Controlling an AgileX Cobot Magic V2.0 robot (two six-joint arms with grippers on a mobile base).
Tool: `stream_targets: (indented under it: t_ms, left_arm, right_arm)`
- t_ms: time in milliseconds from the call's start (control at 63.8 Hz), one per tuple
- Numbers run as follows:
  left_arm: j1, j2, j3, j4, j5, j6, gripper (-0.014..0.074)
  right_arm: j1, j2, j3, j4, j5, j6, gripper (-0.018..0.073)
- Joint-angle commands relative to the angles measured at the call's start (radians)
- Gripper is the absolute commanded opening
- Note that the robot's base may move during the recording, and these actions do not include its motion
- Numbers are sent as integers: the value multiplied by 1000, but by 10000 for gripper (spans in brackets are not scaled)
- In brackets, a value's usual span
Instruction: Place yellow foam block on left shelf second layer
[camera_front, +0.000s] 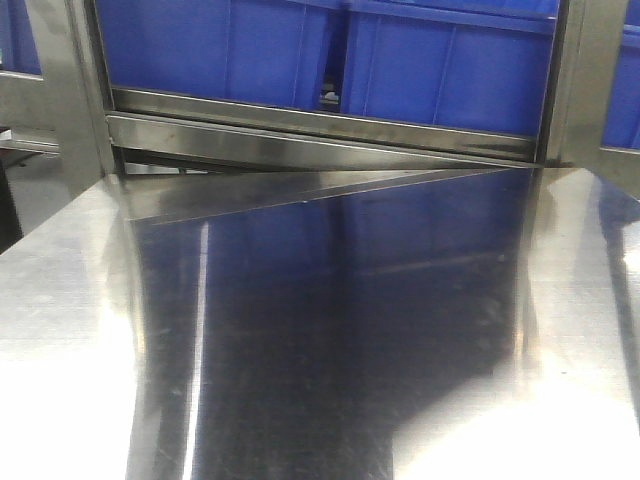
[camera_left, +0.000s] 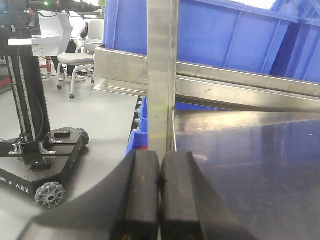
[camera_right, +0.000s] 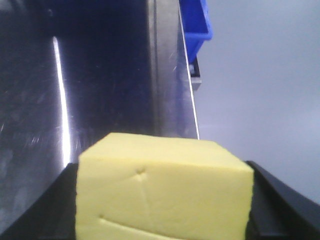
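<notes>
Yellow foam block (camera_right: 162, 195): clamped between the two black fingers of the right gripper (camera_right: 167, 215), held above the steel table (camera_right: 100, 90) near its edge.
Left gripper (camera_left: 160, 185): pads pressed together, nothing between them, in front of the table's upright post (camera_left: 161, 75).
Blue bins (camera_front: 440, 70): on the steel shelf behind the table.
Black wheeled base (camera_left: 45, 160): on the floor beside the table.

Matt yellow foam block (camera_right: 162, 195), glossy scratched steel tabletop (camera_front: 320, 350), smooth blue plastic bins (camera_front: 450, 70)
</notes>
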Motion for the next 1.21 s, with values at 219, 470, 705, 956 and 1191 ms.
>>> stream_targets:
  t_ms: [219,470,705,956,1191]
  left_arm:
    - [-5,8,26,-2,-88,-4,136]
    - [-5,8,26,-2,-88,-4,136]
    - [-5,8,26,-2,-88,-4,136]
    - [-5,8,26,-2,-88,-4,136]
    - [-5,8,26,-2,-88,-4,136]
  right_arm:
    - [-5,-364,47,-42,-64,-129,256]
    - [-5,-554,47,-48,-130,-195,256]
    - [-5,-622,47,-48,-187,-195,256]
    - [-5,-622,47,-48,-190,-195,256]
    - [-5,-622,47,-48,-190,-195,256]
